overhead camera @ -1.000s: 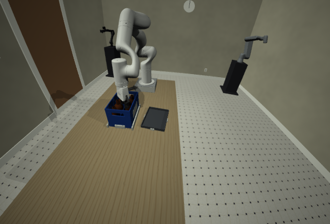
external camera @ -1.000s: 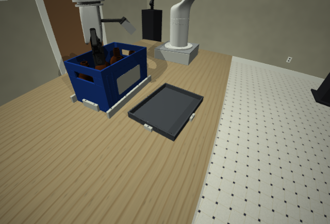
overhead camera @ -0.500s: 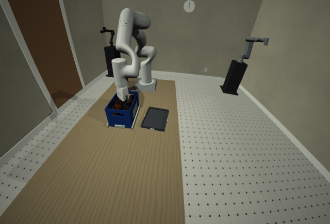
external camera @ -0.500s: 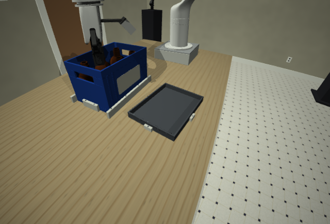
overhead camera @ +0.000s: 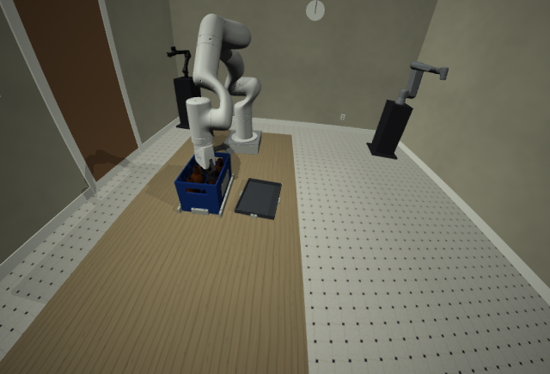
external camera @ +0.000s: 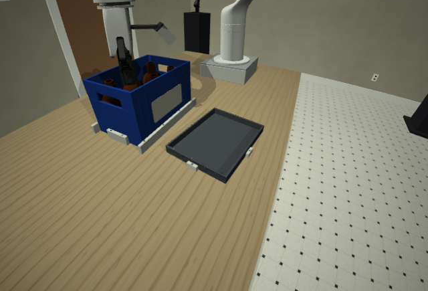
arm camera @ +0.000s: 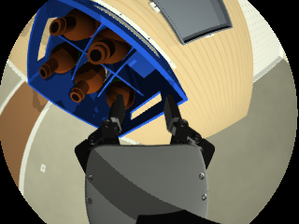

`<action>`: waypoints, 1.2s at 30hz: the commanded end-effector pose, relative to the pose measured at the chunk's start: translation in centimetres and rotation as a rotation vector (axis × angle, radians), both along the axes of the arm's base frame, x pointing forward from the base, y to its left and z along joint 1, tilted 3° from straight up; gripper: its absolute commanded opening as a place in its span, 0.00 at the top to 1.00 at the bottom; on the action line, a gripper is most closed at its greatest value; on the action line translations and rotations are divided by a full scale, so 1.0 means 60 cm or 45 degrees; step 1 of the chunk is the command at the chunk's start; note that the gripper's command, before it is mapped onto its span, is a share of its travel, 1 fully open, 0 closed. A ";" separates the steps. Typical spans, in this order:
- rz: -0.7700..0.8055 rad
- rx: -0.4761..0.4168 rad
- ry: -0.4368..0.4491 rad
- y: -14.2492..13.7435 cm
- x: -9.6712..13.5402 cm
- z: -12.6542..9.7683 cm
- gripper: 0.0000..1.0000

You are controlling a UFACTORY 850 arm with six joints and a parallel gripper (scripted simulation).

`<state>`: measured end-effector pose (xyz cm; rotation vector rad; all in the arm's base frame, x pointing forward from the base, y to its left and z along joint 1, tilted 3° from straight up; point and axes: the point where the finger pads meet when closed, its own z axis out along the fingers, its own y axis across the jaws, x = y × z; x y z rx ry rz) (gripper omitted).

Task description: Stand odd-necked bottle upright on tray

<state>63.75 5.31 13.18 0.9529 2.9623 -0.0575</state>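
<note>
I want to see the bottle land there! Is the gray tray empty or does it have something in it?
Empty. The tray shows only its bare dark floor; all visible brown bottles sit in the blue crate.
</note>
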 end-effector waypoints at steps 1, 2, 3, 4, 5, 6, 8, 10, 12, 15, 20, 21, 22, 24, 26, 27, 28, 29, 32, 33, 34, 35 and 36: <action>0.000 0.000 -0.003 0.000 0.001 0.000 0.35; 0.000 0.000 -0.003 0.000 0.001 0.000 0.35; 0.000 0.000 -0.003 0.000 0.001 -0.001 0.35; 0.000 0.000 -0.003 0.000 0.002 -0.002 0.35; 0.000 0.000 -0.003 0.000 0.002 -0.003 0.35; 0.000 0.000 -0.003 0.000 0.002 -0.003 0.35; 0.000 0.000 -0.003 0.000 0.002 -0.004 0.35; 0.000 0.000 -0.003 0.000 0.002 -0.006 0.35; 0.000 0.000 -0.003 0.000 0.002 -0.009 0.35; 0.000 0.000 -0.003 0.000 0.002 -0.014 0.35; 0.000 0.000 -0.003 -0.001 0.002 -0.024 0.35; 0.000 0.000 -0.003 -0.001 0.002 -0.026 0.35; 0.000 0.000 -0.003 -0.001 0.002 -0.028 0.35; 0.000 0.000 -0.003 -0.001 0.002 -0.028 0.35; 0.000 0.000 -0.003 -0.001 0.002 -0.032 0.35; 0.000 0.000 -0.003 -0.001 0.002 -0.035 0.35; 0.000 0.000 -0.003 -0.001 0.002 -0.037 0.35; 0.000 0.000 -0.003 -0.002 0.002 -0.039 0.35; 0.000 0.000 -0.003 -0.002 0.002 -0.045 0.35; 0.000 0.000 -0.003 -0.002 0.002 -0.047 0.35; 0.000 0.000 -0.003 -0.002 0.002 -0.048 0.35; 0.000 0.000 -0.003 -0.002 0.002 -0.050 0.35; 0.000 0.000 -0.003 -0.002 0.002 -0.052 0.35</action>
